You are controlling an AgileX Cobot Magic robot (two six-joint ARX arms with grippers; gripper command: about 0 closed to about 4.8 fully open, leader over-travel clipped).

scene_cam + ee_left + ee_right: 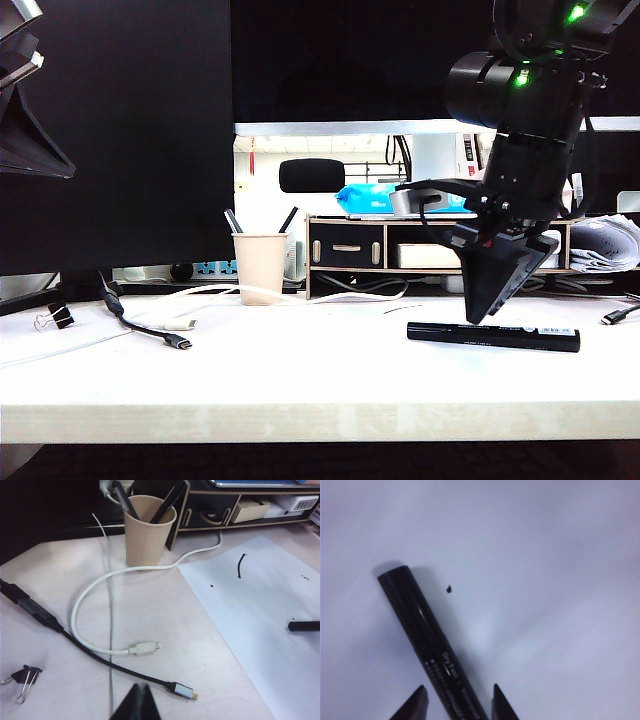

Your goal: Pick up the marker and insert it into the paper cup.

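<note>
Nearest in the exterior view: the marker (493, 336) lying flat on the white sheet of paper (260, 610) toward the front right of the table (300, 400), barrel level and side-on, so that a straddling pinch from above remains possible. Directly over it, the right gripper (487, 300) pitched steeply down, tips just above the barrel and not visibly touching it. In the right wrist view, right gripper (457, 702) with jaws partly open, one fingertip (415, 705) on each side of the marker (427, 640) with white paper visible between tip and barrel (no contact, nothing held); printed lettering running between the tips, blunt end pointing away. Judged stage: pre-grasp alignment, with lowering and closing yet to be completed. Farther left on the table, loose clutter to be kept out of the transfer path: a binder clip (52, 317), a black USB-C cable (100, 660) and a white cable (100, 605) looping toward the back. Left gripper (136, 705) parked high at the left, only its dark tips seen at the edge of its own wrist view, apparently pressed together though too little is shown for certainty; nothing held. Beyond the cables, the paper cup (259, 266) standing upright, well apart from the marker, already holding two dark pens (125, 500) leaning against the rim, leaving a reduced opening for insertion. Farthest back, a wooden desk organizer (370, 255) behind the cup.
</note>
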